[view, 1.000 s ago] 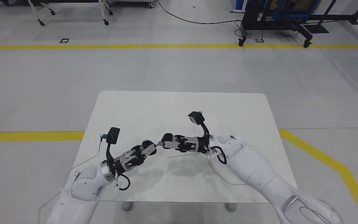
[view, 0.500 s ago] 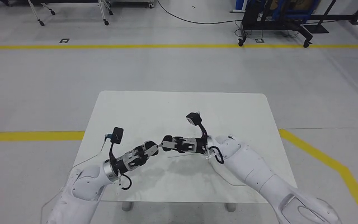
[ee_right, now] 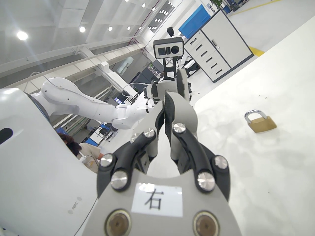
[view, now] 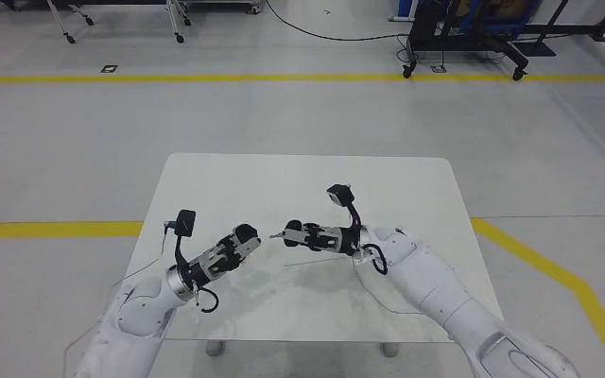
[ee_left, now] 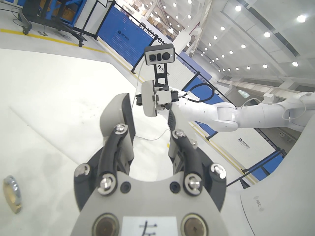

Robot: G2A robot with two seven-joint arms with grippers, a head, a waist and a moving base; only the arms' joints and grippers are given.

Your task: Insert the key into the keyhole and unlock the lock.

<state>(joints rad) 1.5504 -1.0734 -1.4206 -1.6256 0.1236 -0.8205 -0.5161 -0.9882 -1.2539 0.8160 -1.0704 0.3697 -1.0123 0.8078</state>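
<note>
White arms [view: 430, 283]; grey left pincer [ee_left: 149, 116] (silver screws [ee_left: 106, 181]).

One key [view: 275, 234], one brass padlock [ee_right: 260, 123], one white table [view: 406, 189], two grippers, left gripper [ee_left: 149, 110], right gripper [ee_right: 173, 92]

This is a large industrial hall, like a factory floor or a robot test lab. The floor [view: 284, 132] is smooth and grey, with yellow lines [view: 284, 77] painted on it. The ceiling [ee_left: 246, 6] is very high and carries rows of round lamps [ee_left: 267, 34]. At the sides stand blue panels [ee_left: 123, 33], a grey metal cabinet [ee_right: 221, 47] with drawers and a rack [ee_left: 41, 8] on wheels. The white table [view: 397, 189] stands on the open floor.
</note>
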